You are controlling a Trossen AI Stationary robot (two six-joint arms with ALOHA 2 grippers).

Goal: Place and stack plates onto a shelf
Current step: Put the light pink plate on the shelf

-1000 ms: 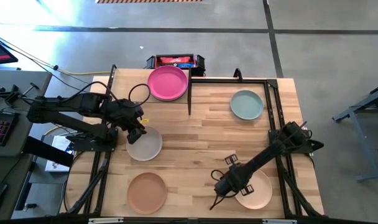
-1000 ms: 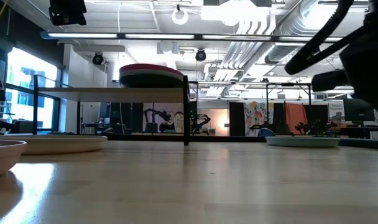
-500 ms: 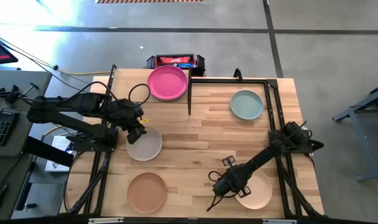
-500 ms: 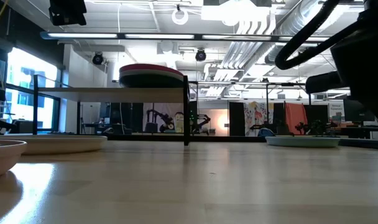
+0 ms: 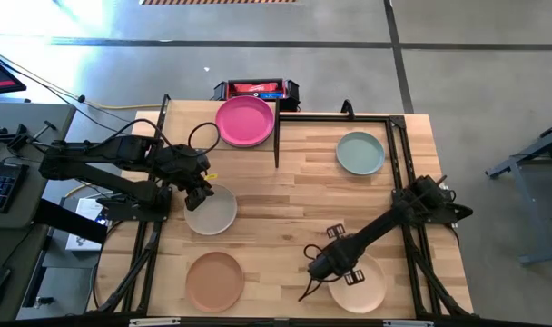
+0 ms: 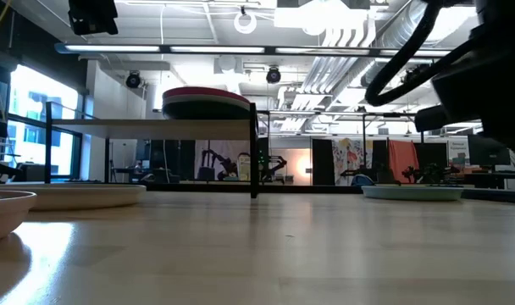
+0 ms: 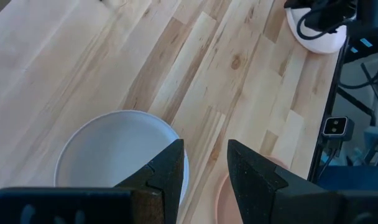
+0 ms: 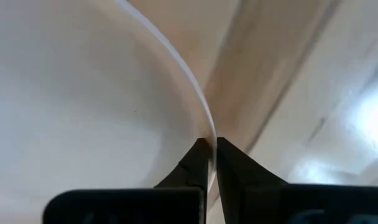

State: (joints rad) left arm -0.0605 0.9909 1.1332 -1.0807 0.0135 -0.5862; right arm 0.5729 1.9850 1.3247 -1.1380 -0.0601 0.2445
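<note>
A cream plate (image 5: 359,283) lies near the table's near right, and my right gripper (image 5: 323,267) is shut on its left rim. High over the far-left rim of an off-white plate (image 5: 211,211) my left gripper (image 7: 206,163) hangs part open, touching nothing. A tan plate (image 5: 214,281) lies at the near left and a pale green plate (image 5: 359,153) at the far right. On the shelf (image 5: 181,118) at the far left, a magenta plate (image 5: 244,121) rests on top of a dark one (image 6: 208,108). My right gripper pinches the cream plate's rim (image 8: 198,112) between its two fingers, one finger (image 8: 190,163) inside the bowl of the plate and the other outside it. The fingers come steeply from above. The plate's far side rests on the table.
A black frame post (image 5: 276,145) stands at the shelf's right end, and black rails run along the table's far and right edges. A red-and-black box (image 5: 255,90) sits beyond the far edge. Bare wood lies between the plates in the middle of the table.
My right gripper has shut on the cream plate's rim, rolling slightly as it did. The plate has shifted a little toward the table's left edge.
</note>
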